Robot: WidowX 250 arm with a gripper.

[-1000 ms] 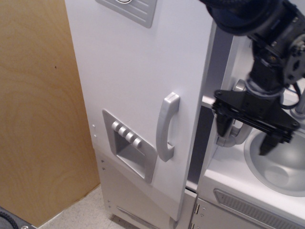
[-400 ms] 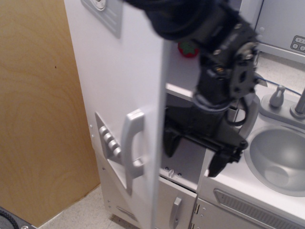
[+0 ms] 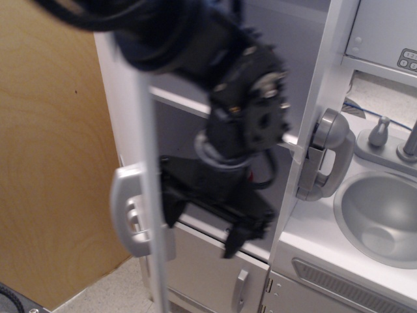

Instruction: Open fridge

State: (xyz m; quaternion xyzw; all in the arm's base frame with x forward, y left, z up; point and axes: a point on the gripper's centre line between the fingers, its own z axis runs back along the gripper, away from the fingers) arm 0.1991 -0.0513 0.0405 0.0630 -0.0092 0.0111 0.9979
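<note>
The fridge [image 3: 195, 98], smooth pale-grey, stands at left, its door [image 3: 148, 195] edge-on with a curved silver handle [image 3: 127, 212]. The black gripper [image 3: 202, 218] is blurred inside, jaws spread, empty.

Pale-grey fridge [image 3: 306, 78] with its large door swung open.
The door [image 3: 148, 195] stands edge-on at the left, its silver bar handle [image 3: 127, 212] facing outward; white shelves [image 3: 179, 98] show inside the open cabinet.
</note>
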